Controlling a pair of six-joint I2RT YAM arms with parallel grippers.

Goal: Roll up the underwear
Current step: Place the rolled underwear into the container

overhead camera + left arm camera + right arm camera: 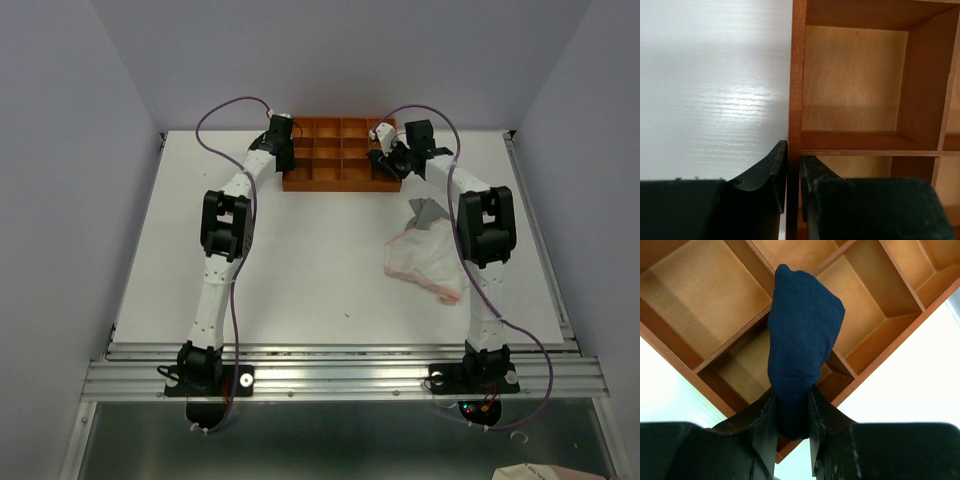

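Right pincer (791, 396): clamped on the near end of the rolled navy underwear (802, 325), which you hold above the wooden tray (705, 285), over a divider rather than squarely over one compartment. Left pincer (793, 154): closed on the tray's left outer wall, one finger either side; pink-white underwear (425, 262) and grey underwear (428, 212) lie loose on the worktop (300, 260) by your right arm. Hazards, as judged: released here, the roll may straddle the divider or spring open, and a slipping left grip lets the tray skid.
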